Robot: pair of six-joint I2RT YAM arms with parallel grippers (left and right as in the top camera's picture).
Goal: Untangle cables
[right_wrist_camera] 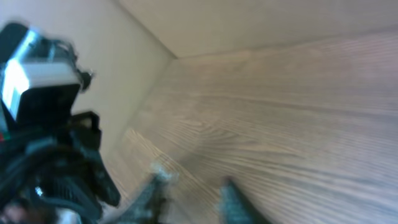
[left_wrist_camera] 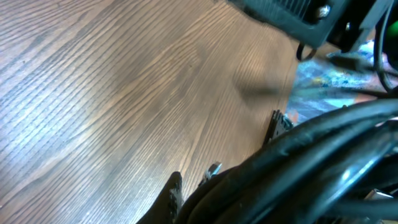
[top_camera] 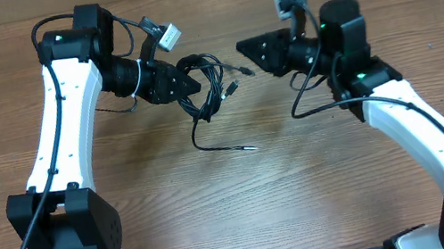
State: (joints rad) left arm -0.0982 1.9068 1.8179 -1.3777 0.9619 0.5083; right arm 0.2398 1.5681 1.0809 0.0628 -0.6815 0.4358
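Held above table [top_camera: 304, 183], blk cables [top_camera: 212, 84] bunched in loose loops.

A: Where're the cables [top_camera: 207, 80]?
B: One black tangle, held up above mid tabletop [top_camera: 244, 202], loops bunched. One loose end runs down from it to a plug tip just below.
A: L arm?
B: L fingers [top_camera: 185, 84] right at the tangle's left edge, closed on it.
A: R?
B: R fingers [top_camera: 256, 48] up-right of the tangle, near but apart, tips pointing at it. Gap btw them, small. Two small plug ends sit btw tangle & R fingers.
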